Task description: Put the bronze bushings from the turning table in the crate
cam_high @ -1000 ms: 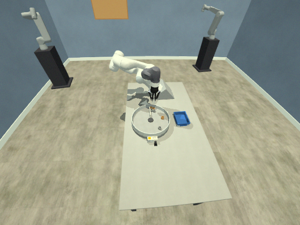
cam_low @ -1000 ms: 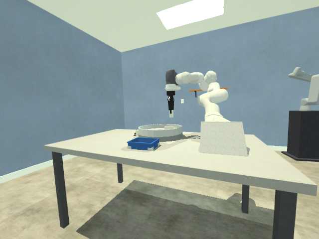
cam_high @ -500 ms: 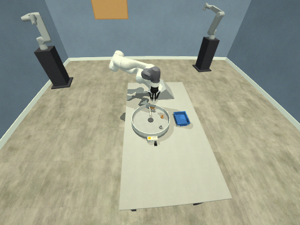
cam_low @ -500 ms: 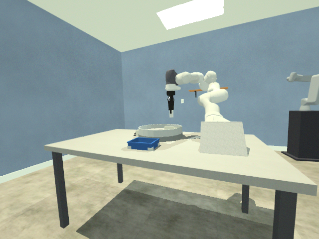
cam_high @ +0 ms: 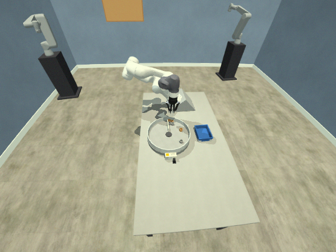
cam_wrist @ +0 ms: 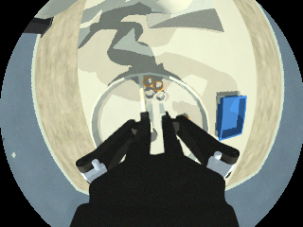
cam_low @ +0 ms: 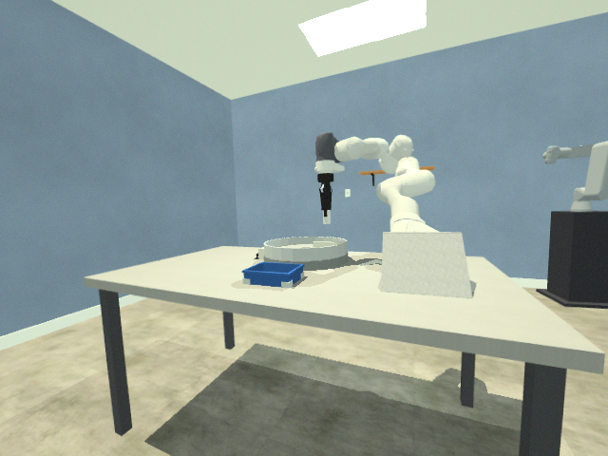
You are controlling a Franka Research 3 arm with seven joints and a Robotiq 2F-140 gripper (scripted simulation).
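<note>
The jaws are nearly closed, gripping nothing, above the turning table (cam_high: 149,143) (cam_low: 305,254) (cam_wrist: 96,120) on the bench (cam_high: 187,189) (cam_low: 324,304) (cam_wrist: 227,71). Two bronze bushings (cam_high: 169,120) (cam_wrist: 159,86) lie close together near its rim, beside two steel bushings (cam_high: 171,123) (cam_wrist: 161,96). A third bronze bushing (cam_high: 180,129) (cam_wrist: 186,116) and another steel bushing (cam_high: 181,140) sit apart, towards the side where the blue crate (cam_high: 203,133) (cam_low: 273,277) (cam_wrist: 231,117) stands, inside the turning table

A pale sloped block (cam_high: 187,102) (cam_low: 426,265) stands on the table (cam_high: 189,189) (cam_low: 313,306). Two grey mechanical arms (cam_high: 49,31) (cam_high: 241,24) top black pedestals (cam_high: 60,74) (cam_high: 231,61) near the blue walls (cam_high: 168,35) (cam_low: 127,161). An orange board (cam_high: 123,10) hangs on the back wall, and a bright ceiling panel (cam_low: 368,24) glows overhead.
</note>
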